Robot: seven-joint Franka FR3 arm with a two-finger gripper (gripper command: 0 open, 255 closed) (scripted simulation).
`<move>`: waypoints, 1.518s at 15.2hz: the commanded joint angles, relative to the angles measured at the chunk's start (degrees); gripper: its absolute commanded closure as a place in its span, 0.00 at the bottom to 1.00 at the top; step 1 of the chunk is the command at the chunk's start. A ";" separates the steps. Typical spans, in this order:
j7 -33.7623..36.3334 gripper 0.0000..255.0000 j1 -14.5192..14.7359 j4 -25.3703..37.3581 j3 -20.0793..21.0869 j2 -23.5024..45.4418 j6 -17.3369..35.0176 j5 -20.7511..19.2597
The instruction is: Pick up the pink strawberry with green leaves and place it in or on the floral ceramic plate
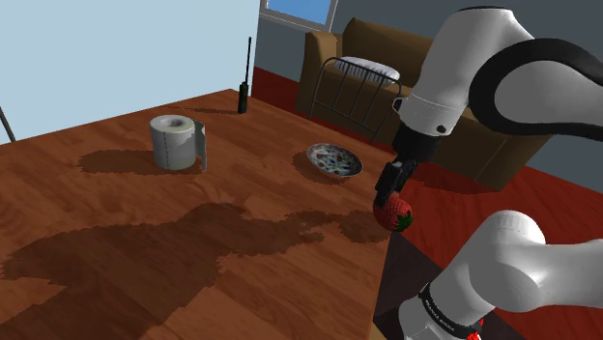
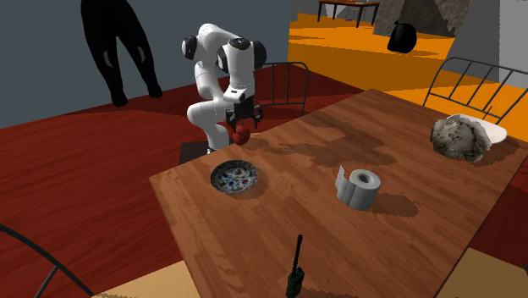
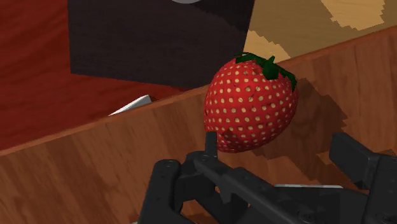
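Closing in for the grasp looks to be the step in hand. In the shoulder view the tool is hanging directly over the strawberry. The berry, red with a green leaf cap, is sitting right at the counter edge nearest the stand. The patterned plate is lying near it, further in from that edge.

In the second exterior view the tool is standing over the strawberry at the counter edge beside the arm, and the plate is lying just inside that edge, toward the corner.

In the wrist view the tool is showing its fingers wide apart around the strawberry. One fingertip is sitting against the berry's side and the other is showing a gap, so the tool is gripping nothing.

The next move is probably calling for a square squeeze on the berry, a lift, and a short carry to the plate. So close to the edge, a nudge could be sending it off the counter.
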 commanded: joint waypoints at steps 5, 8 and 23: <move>8.87 0.00 -0.30 -4.25 3.53 -12.10 -6.02 0.48; 8.84 0.00 0.12 -6.85 4.09 -12.97 -4.32 1.08; 8.84 1.00 0.50 -8.99 4.62 -13.62 -2.87 1.64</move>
